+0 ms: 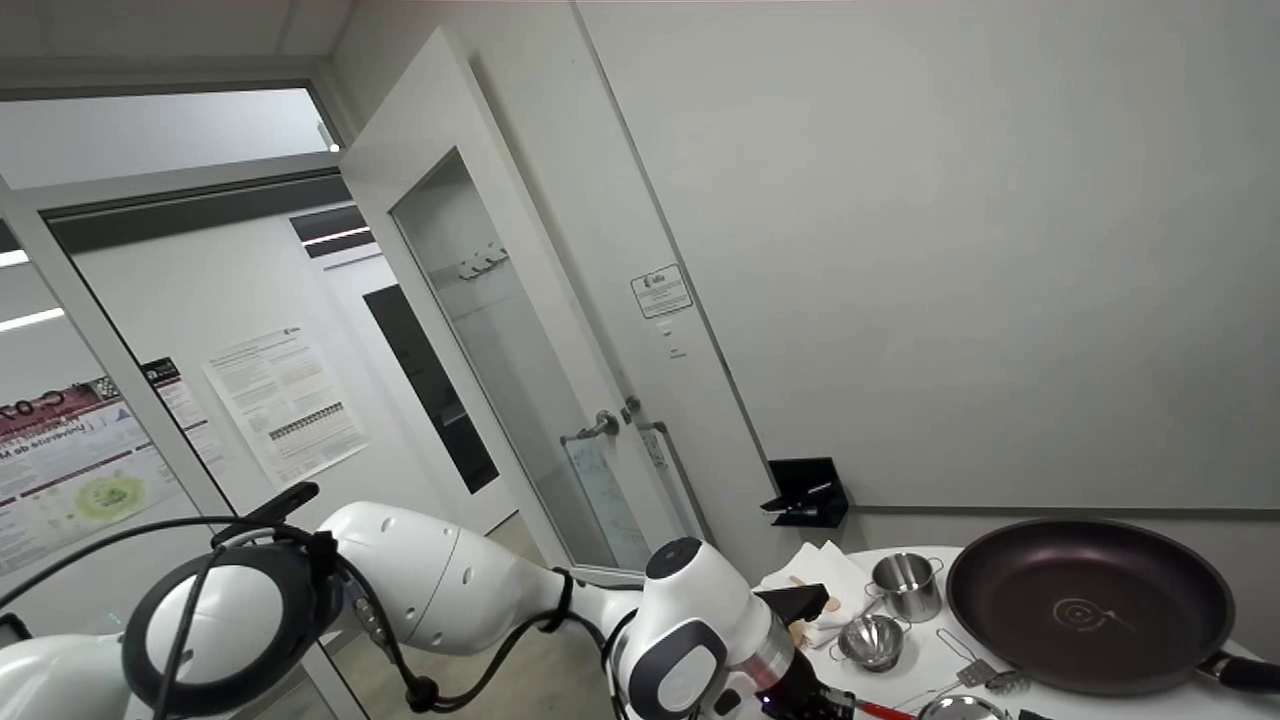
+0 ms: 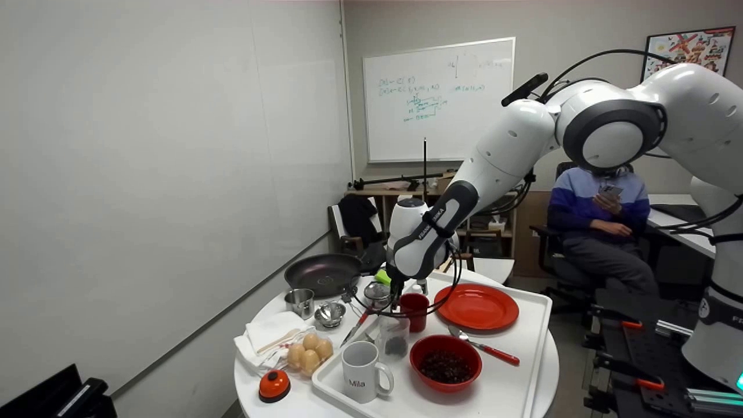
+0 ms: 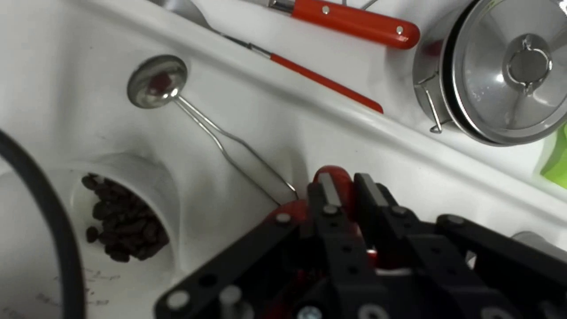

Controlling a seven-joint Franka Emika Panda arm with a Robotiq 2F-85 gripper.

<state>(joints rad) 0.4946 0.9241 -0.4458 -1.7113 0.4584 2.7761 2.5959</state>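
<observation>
In an exterior view the camera sits tilted, facing the open door, the surface at four o'clock. From near the surface, in an exterior view, it looks downward toward a whiteboard at one o'clock. Both exterior views share the frying pan. The wrist view peers down past the claw from close by, sharing the clear cup, at eight o'clock, with an exterior view.
</observation>
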